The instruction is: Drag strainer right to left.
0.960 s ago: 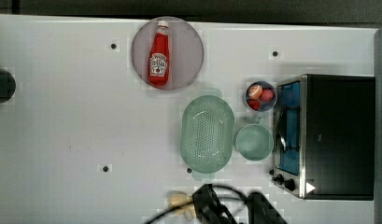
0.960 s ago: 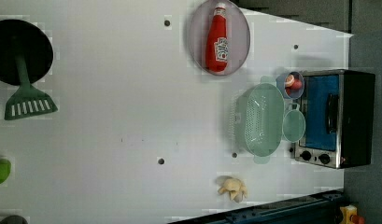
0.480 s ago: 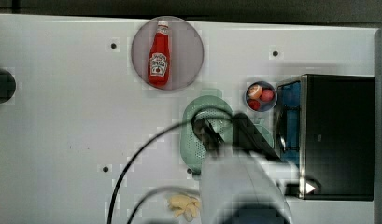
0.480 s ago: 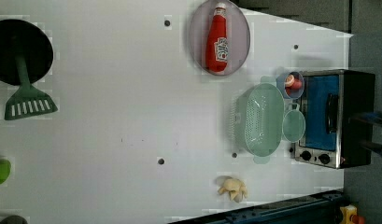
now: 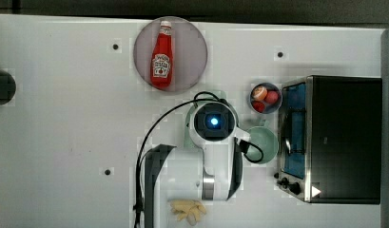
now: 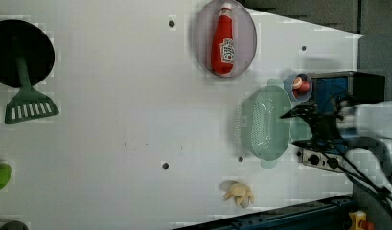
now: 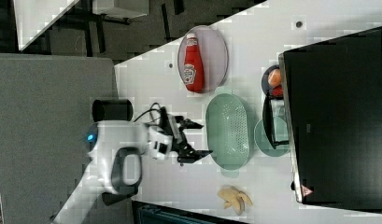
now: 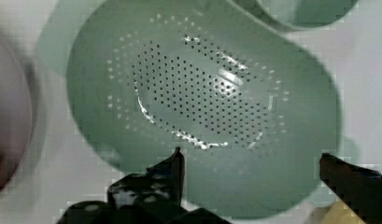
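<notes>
Presently the strainer (image 7: 227,130) sits on the table (image 6: 112,120) beside the cup (image 5: 262,145); jaws spread apart above it; light, stiff, slippery plastic; its rim looks the best hold.

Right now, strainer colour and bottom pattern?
Pale green strainer, bottom dotted with small perforations; clearest in the wrist view.

Fingers (image 7: 197,138) spread wide — empty.
</notes>
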### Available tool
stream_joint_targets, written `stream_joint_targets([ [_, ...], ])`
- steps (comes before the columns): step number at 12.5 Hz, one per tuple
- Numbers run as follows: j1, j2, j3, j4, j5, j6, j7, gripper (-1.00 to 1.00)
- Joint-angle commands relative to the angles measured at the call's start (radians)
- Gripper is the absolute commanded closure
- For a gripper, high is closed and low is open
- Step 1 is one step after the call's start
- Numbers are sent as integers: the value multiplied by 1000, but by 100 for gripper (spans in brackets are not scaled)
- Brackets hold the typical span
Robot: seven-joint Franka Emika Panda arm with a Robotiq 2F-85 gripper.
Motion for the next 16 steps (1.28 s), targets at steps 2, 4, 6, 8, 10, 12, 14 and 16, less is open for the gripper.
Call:
stream_joint_targets([
  [2, 13, 100, -15, 1, -12, 208, 231, -100],
  [4, 21, 186, -7, 2, -12, 322, 304, -100],
  [6, 33, 250, 7, 0, -12, 388, 335, -100],
  [8, 44, 298, 11, 0, -11, 408, 355, -100],
  [10, 56, 329, 12, 0, -10, 443, 356, -100],
  [12, 65, 342, 19, 0, -6, 446, 358, -100],
  [14, 77, 342, 26, 0, 27, 446, 361, -100],
  [16, 96, 342, 40, 2, 80, 445, 364, -100],
])
